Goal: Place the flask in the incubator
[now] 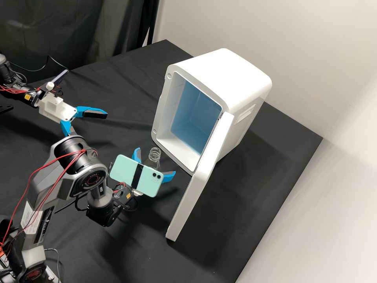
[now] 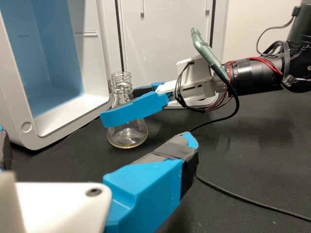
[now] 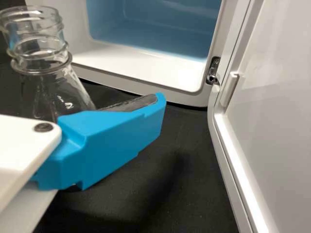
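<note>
The glass flask [image 1: 154, 154] at the incubator's [image 1: 231, 78] eight o'clock looks light, slick, brittle; the right gripper [image 1: 155, 162], wide astride it, should pinch its neck gently.

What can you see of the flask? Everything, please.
The flask is clear glass and conical, with a threaded neck and no cap, and it looks empty. It stands upright on the black bench, just in front of the open incubator and outside it. The right gripper is open around it, with a blue finger on each side at shoulder height. Whether either finger touches the glass is unclear.
</note>
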